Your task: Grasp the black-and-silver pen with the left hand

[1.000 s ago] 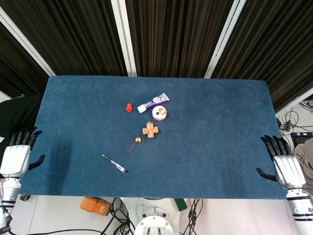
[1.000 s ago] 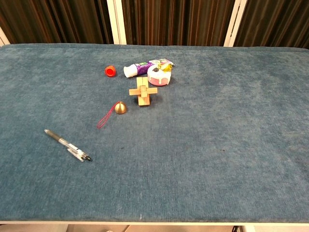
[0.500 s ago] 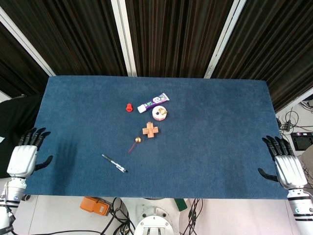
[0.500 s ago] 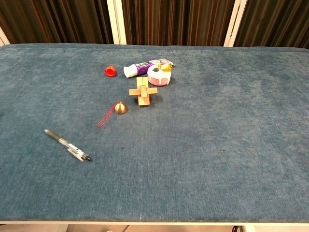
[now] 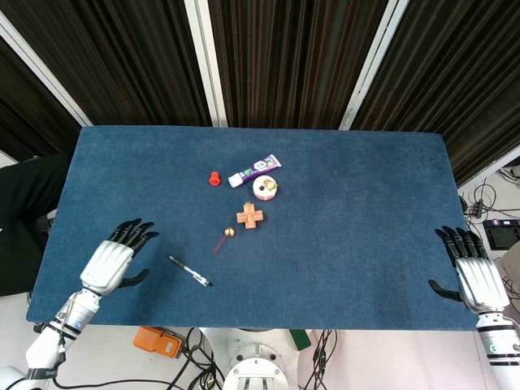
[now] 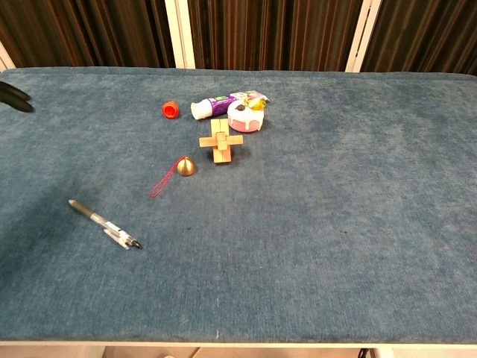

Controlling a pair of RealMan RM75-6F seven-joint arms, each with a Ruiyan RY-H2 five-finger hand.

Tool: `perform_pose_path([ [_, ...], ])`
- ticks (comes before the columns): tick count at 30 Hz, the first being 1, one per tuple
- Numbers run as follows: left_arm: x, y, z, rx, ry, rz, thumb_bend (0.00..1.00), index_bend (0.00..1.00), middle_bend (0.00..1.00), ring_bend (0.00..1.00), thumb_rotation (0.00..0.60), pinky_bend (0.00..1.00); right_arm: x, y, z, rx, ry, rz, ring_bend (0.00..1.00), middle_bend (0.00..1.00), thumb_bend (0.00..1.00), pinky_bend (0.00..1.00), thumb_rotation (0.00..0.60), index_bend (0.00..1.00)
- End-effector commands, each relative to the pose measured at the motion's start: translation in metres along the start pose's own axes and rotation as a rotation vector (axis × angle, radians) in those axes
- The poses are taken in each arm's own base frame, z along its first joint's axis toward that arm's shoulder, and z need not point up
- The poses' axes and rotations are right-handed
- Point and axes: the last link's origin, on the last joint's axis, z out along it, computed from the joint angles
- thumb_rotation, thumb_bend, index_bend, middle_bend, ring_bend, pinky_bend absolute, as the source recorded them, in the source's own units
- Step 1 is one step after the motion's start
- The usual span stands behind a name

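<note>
- Because the slim black-and-silver pen [image 5: 190, 271] lies flat on the blue felt-covered table [image 5: 349, 244] near its front left part, it falls on the side the left hand [image 5: 107, 263] can reach, which is presumably why that hand is named for the grasp.
- From the head view, the left hand hovers over the table just left of the pen, palm down, fingers spread apart and holding nothing; it is near the pen without touching it.
- Its fingers point away from the robot while the pen runs diagonally, tip toward the back left, so I judge the hand must shift right and turn somewhat before thumb and fingers can close across the barrel.
- At the chest view's upper left edge a dark sliver shows, probably fingertips of that hand, though too little is visible to be sure.
- Off the table's right front edge, the right hand [image 5: 478, 281] hangs with fingers extended and empty, kept well apart from the work.
- Further back sit a small brass bell with a red cord [image 5: 227, 234], a wooden cross-shaped puzzle [image 5: 250, 215], a pink-and-white round toy cake [image 5: 265, 188], a white-and-purple tube [image 5: 254, 171] and a small red cap [image 5: 214, 178], all clear of the hand's likely path.
</note>
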Motion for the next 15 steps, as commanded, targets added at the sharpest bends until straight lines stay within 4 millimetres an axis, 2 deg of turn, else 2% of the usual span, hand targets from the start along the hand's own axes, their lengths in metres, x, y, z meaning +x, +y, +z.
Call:
perform_pose_path([
  [1,-0.008,0.018,0.008,-0.059,-0.037,0.009,0.26,0.2,0.09,0.0,0.6,0.1,0.0,0.0,0.0,0.002,0.0,-0.002,0.03,0.12,0.36,0.05,0.6,0.17],
  [4,-0.018,0.029,0.013,-0.087,-0.07,0.004,0.26,0.22,0.09,0.0,0.6,0.1,0.0,0.0,0.0,0.004,0.001,-0.015,0.03,0.12,0.36,0.05,0.6,0.21],
  [15,-0.041,0.062,0.037,-0.171,-0.102,0.007,0.27,0.28,0.09,0.0,0.6,0.1,-0.001,0.0,0.001,0.0,-0.006,-0.015,0.03,0.12,0.36,0.05,0.6,0.21],
])
